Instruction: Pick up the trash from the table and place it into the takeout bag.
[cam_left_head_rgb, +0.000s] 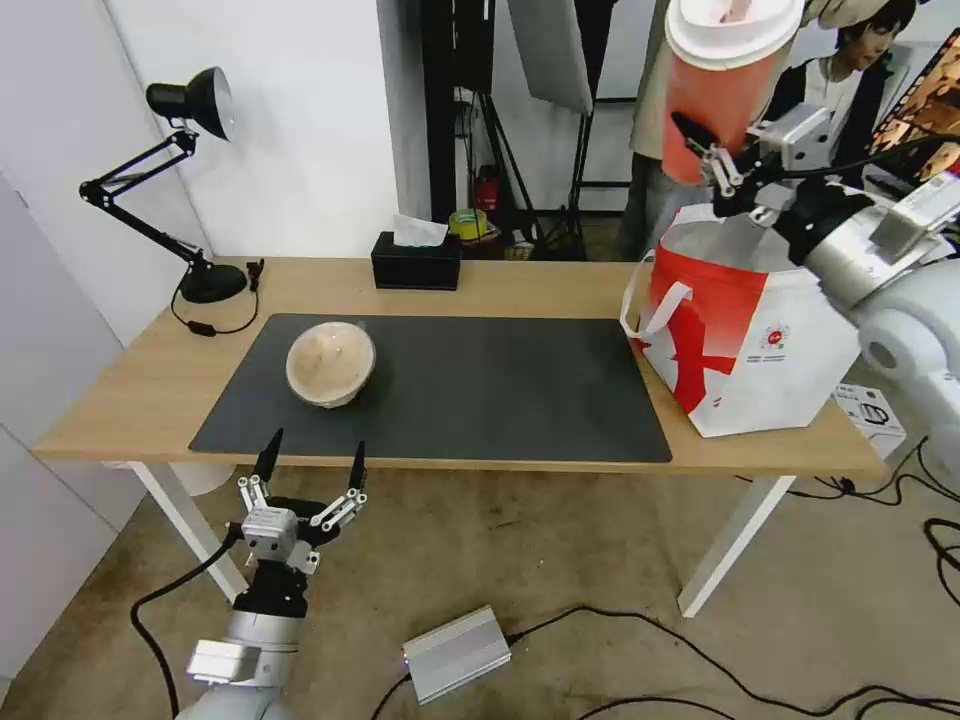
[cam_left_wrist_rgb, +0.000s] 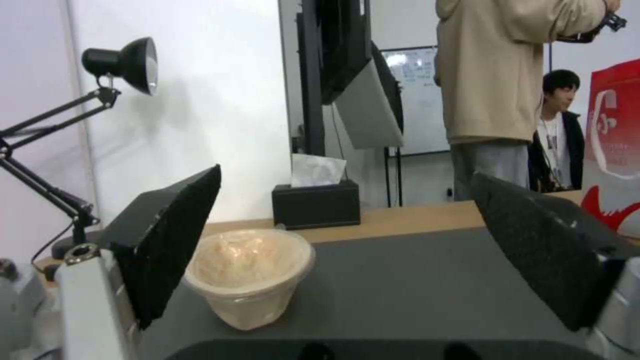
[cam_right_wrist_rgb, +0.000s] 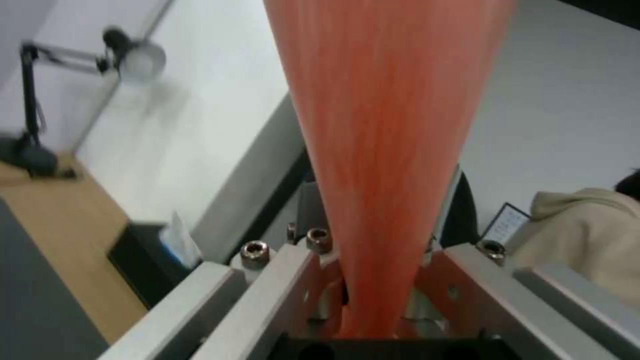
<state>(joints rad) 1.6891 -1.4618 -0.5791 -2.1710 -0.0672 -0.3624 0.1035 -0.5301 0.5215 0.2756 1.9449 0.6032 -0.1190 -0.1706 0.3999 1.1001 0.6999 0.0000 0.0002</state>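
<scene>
the right claw (cam_left_head_rgb: 715, 165) is up in the upper right of the head view, pinching the red drink cup (cam_left_head_rgb: 720, 85) by its lower part, well above the surface (cam_left_head_rgb: 140, 385). the cup stands nearly upright with its white lid (cam_left_head_rgb: 735, 25) at the very top edge of the frame, and it hangs over the open mouth of the takeout bag (cam_left_head_rgb: 760, 340). in the right wrist view the red cup wall (cam_right_wrist_rgb: 390, 125) runs down between the metal finger mounts, gripped from both sides.

the bag sits on the right end of the surface, just beside the right edge of the dark grey mat (cam_left_head_rgb: 480, 390). its red side and white strap handle (cam_left_head_rgb: 655, 305) face the centre of the frame, and a small round logo shows on its white front.

the beige lidded bowl (cam_left_head_rgb: 330, 363) rests on the left part of the mat, leaning a little to one side. in the left wrist view the same bowl (cam_left_wrist_rgb: 250, 275) sits on the mat between the two dark fingers (cam_left_wrist_rgb: 167, 245) but farther off than them.

the left claw (cam_left_head_rgb: 312, 468) hangs low in the lower left of the head view, in front of the near edge of the surface and below the bowl, its fingers spread wide and holding nothing.

a black tissue box (cam_left_head_rgb: 416, 260) stands at the far edge of the surface near the middle, and a black desk lamp (cam_left_head_rgb: 190, 180) stands at the far left corner
</scene>
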